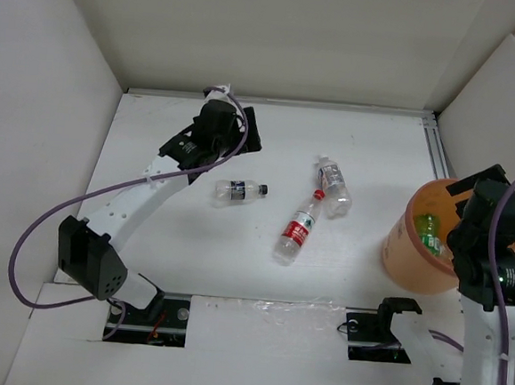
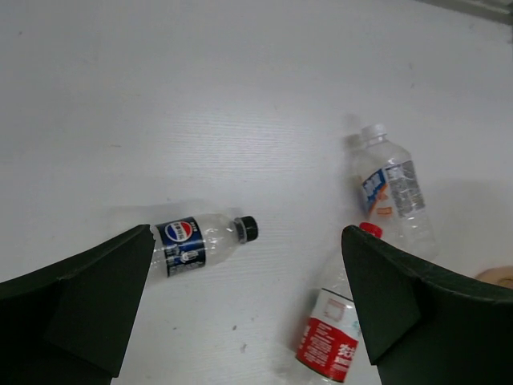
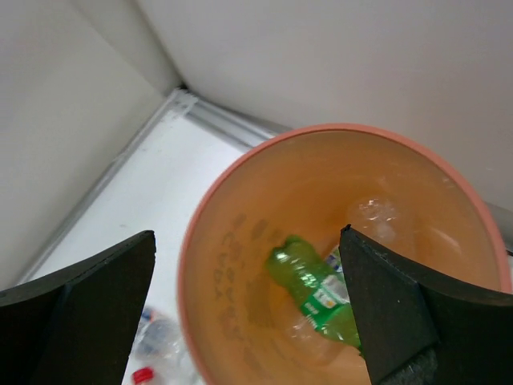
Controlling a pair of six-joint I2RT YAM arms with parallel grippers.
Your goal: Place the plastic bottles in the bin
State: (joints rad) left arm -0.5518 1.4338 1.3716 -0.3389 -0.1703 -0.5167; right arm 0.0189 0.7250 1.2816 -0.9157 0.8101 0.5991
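Note:
Three bottles lie on the white table: a dark-labelled one (image 1: pixel 238 191) (image 2: pixel 196 241), a red-labelled one with a red cap (image 1: pixel 297 231) (image 2: pixel 333 337), and a pale-labelled one (image 1: pixel 333 186) (image 2: pixel 393 196). The orange bin (image 1: pixel 405 244) (image 3: pixel 232 241) stands at the right and holds a green bottle (image 1: pixel 429 231) (image 3: pixel 317 293) and at least one clear bottle (image 3: pixel 377 216). My left gripper (image 1: pixel 245 129) (image 2: pixel 244 309) is open and empty, above the table behind the dark-labelled bottle. My right gripper (image 1: pixel 470 214) (image 3: pixel 248 309) is open and empty over the bin.
White walls enclose the table at the left, back and right. A metal rail (image 1: pixel 438 144) runs along the table's right edge behind the bin. A black mount (image 1: pixel 381 323) sits at the near edge by the right arm's base.

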